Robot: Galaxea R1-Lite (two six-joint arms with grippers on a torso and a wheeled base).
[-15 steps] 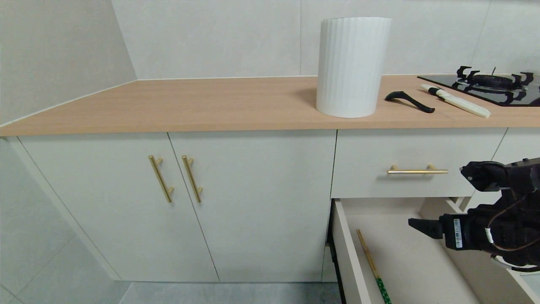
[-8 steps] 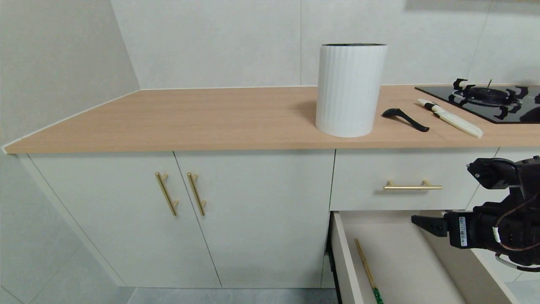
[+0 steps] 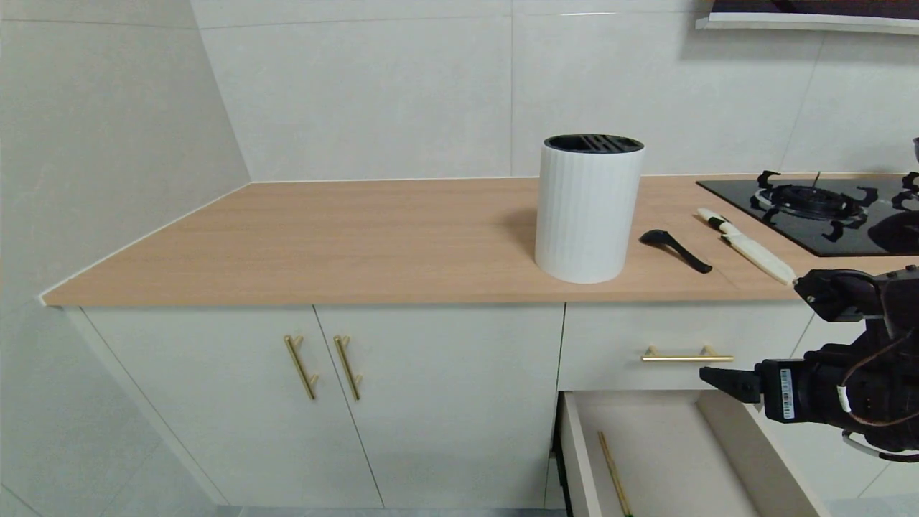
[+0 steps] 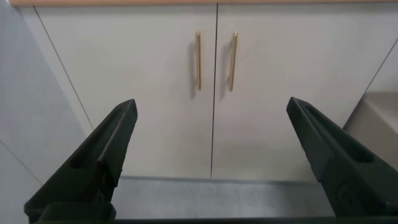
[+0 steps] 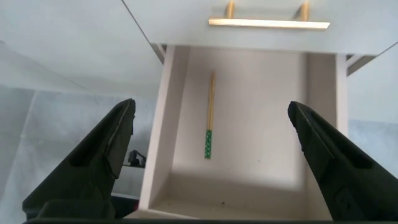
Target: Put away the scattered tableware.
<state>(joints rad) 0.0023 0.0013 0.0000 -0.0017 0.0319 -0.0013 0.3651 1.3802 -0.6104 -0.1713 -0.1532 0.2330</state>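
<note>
The right gripper (image 5: pixel 210 106) hangs spread and empty over the open drawer (image 5: pixel 267 130) holding chopsticks (image 3: pixel 612 467) (the left gripper (image 4: pixel 211 106) likewise gapes), likely free for the knife (image 3: pixel 747 246).

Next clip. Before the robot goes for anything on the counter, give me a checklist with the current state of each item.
1. Right claw open and empty: ok.
2. Left claw open and empty: ok.
3. Lower drawer open to receive things: ok; chopsticks lie inside.
4. Black spoon and knife lying free on the counter, apart from each other: ok.
5. White holder clear of the spoon: ok, beside it, not touching.
6. Spoon and knife within the right arm's reach: cannot tell.
</note>
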